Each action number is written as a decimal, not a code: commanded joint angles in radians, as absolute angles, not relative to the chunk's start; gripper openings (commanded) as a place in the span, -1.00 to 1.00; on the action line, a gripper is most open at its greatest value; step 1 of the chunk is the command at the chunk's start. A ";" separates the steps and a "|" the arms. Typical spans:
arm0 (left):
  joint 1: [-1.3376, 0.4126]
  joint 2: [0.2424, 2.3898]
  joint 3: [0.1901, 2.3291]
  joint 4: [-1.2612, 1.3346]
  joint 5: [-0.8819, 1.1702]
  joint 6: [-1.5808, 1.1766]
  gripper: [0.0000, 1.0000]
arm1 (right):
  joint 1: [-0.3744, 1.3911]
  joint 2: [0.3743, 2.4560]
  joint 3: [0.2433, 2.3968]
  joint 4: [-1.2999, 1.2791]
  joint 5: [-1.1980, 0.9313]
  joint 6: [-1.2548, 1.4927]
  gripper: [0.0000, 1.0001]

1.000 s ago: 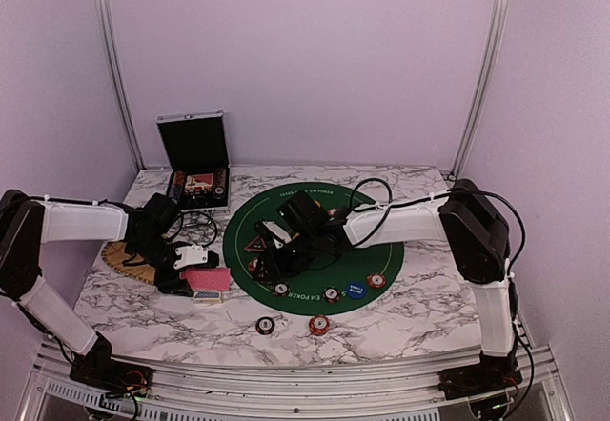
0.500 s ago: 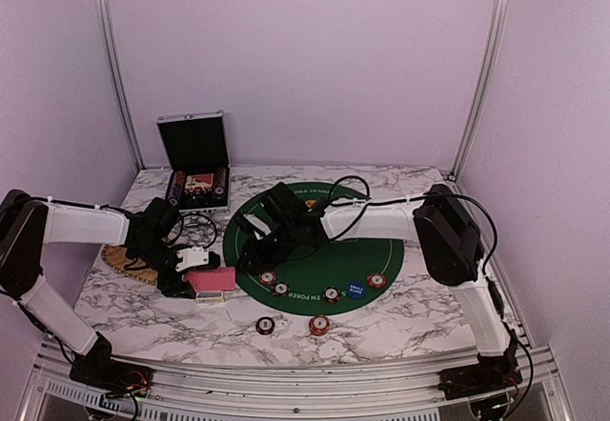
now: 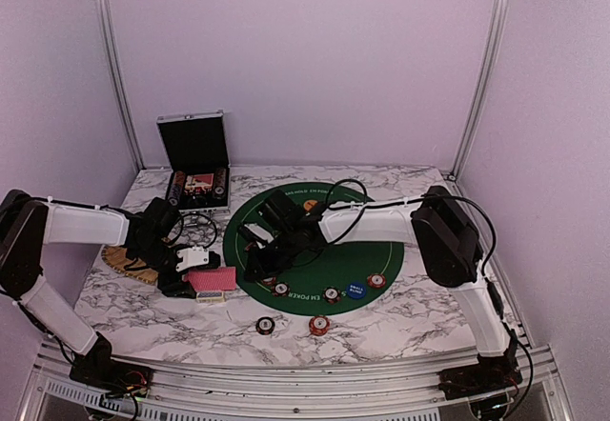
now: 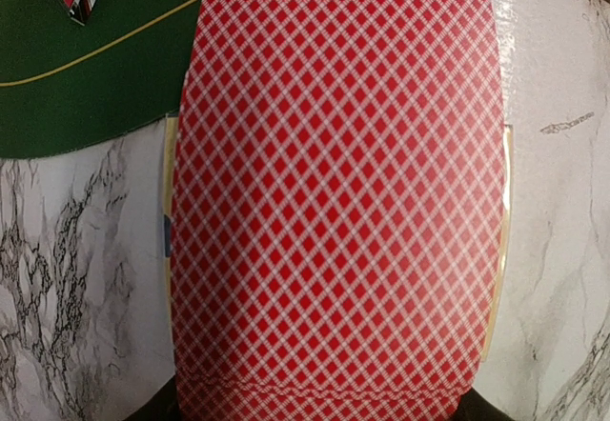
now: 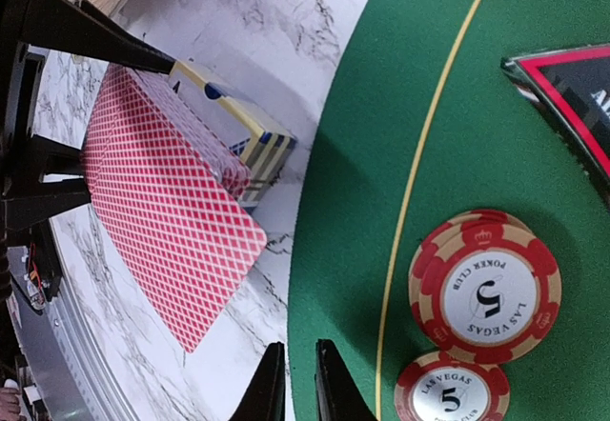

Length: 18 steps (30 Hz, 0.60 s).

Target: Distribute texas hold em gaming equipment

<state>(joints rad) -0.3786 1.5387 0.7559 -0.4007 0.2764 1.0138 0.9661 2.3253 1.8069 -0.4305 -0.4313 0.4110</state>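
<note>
My left gripper (image 3: 188, 276) is shut on red-backed playing cards (image 3: 211, 278), held just above a yellow-edged card box (image 3: 211, 296). In the left wrist view the top card (image 4: 338, 192) fills the middle of the frame and hides the fingers. My right gripper (image 3: 254, 270) hovers low over the left edge of the green mat (image 3: 315, 221), to the right of the cards. Its jaws (image 5: 298, 383) are nearly together and empty. Two red "5" chips (image 5: 486, 292) lie on the mat to its right, below the dark triangular marker (image 5: 572, 97). The cards also show in the right wrist view (image 5: 162, 202).
More chips (image 3: 331, 295) and a blue disc (image 3: 355, 290) lie on the mat's near part. Two chips (image 3: 265, 325) lie on the marble in front. The open silver case (image 3: 195, 159) stands at the back left. The straw tray (image 3: 122, 261) lies under the left arm.
My right arm moved slightly left over the left part of the mat, near the held cards. The left arm and its cards stayed put.
</note>
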 commanded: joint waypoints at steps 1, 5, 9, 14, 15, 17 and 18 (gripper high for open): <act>-0.379 1.554 0.745 -0.373 0.271 1.021 -0.86 | 0.985 2.374 1.895 -0.488 -0.400 0.390 -0.77; -0.379 1.551 0.746 -0.373 0.267 1.023 -0.87 | 0.992 2.427 1.983 -0.529 -0.404 0.378 -0.82; -0.379 1.547 0.747 -0.374 0.266 1.022 -0.86 | 1.001 2.475 2.056 -0.556 -0.423 0.371 -0.85; -0.379 1.550 0.746 -0.374 0.262 1.023 -0.86 | 1.011 2.523 2.130 -0.580 -0.457 0.359 -0.88; -0.379 1.549 0.746 -0.374 0.264 1.023 -0.86 | 1.012 2.531 2.144 -0.584 -0.465 0.358 -0.89; -0.379 1.549 0.749 -0.374 0.265 1.024 -0.86 | 1.014 2.547 2.177 -0.587 -0.482 0.357 -0.89; -0.379 1.549 0.750 -0.373 0.265 1.023 -0.85 | 1.015 2.555 2.190 -0.587 -0.489 0.357 -0.89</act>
